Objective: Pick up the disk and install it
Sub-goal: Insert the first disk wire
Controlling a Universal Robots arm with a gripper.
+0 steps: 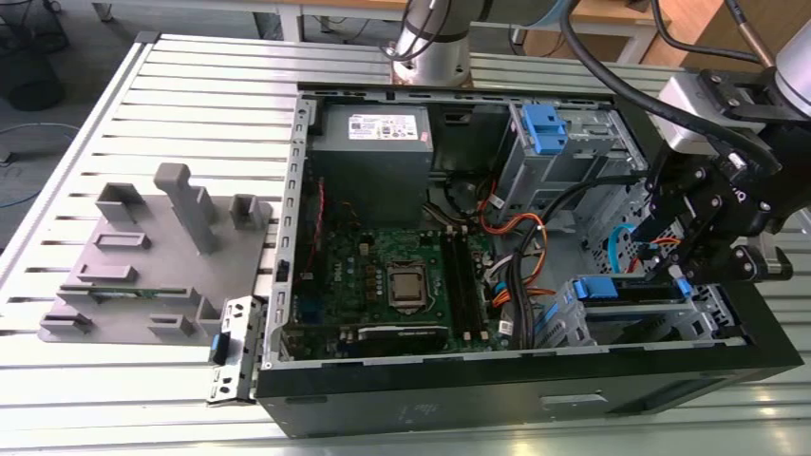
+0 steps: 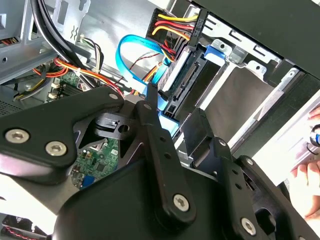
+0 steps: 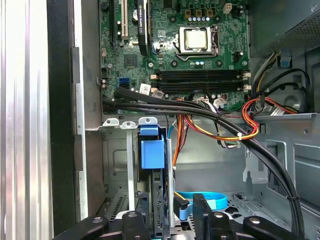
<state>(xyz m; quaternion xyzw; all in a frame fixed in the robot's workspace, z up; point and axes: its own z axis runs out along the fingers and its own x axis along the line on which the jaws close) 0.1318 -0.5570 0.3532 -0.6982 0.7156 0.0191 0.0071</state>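
Observation:
The disk [image 1: 621,290], a silver drive in a blue bracket, sits in the lower drive cage [image 1: 709,313] at the open computer case's front corner, on the exterior view's right. My gripper [image 1: 690,275] hangs right over it. In the first wrist view the disk [image 3: 156,192] stands edge-on between my two black fingers [image 3: 202,210], with its blue end tab [image 3: 151,152] beyond them and a gap on one side. In the second wrist view the disk's connector edge [image 2: 177,80] lies just past my gripper [image 2: 172,117]. The gripper is open astride the disk.
Black, orange and blue cables [image 3: 220,125] cross the case near the cage. The motherboard [image 1: 393,275] covers part of the case floor. A second cage with a blue bracket [image 1: 541,128] stands behind. A grey fixture [image 1: 152,256] lies outside the case. A person's hand [image 2: 305,185] is beside the case.

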